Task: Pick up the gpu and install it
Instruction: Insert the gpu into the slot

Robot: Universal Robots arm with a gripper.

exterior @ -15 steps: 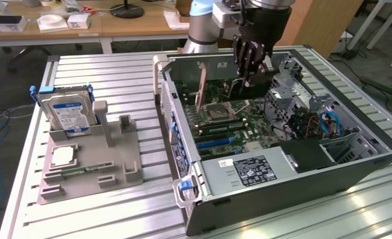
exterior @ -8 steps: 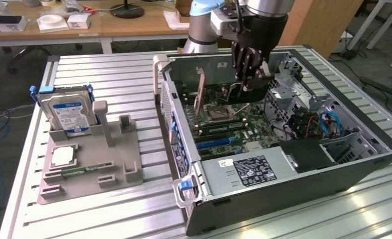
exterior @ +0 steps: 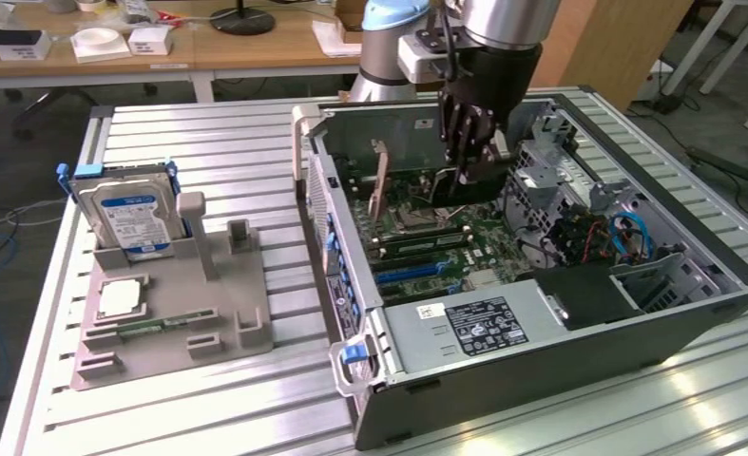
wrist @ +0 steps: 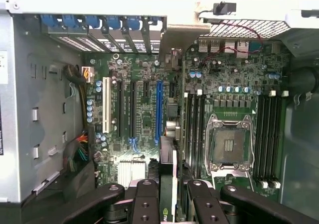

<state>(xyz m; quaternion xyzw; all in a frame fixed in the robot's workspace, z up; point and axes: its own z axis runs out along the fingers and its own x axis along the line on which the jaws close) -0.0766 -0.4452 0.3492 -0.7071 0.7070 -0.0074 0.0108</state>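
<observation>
Nearest in the wrist view: gripper [wrist: 168,204] clenched on the gpu [wrist: 169,169], held edge-on between the fingers [wrist: 145,204], above the motherboard [wrist: 144,114] just beside the blue slot [wrist: 158,112]. Inside the open case [exterior: 678,328], narrow room: power supply [exterior: 475,328] on one side, drive cage [exterior: 545,180] on the exterior view's right. Lower gpu part hidden behind fingers. Tray [exterior: 171,313] with hard drive [exterior: 126,214] well apart on the table [exterior: 221,142].
</observation>
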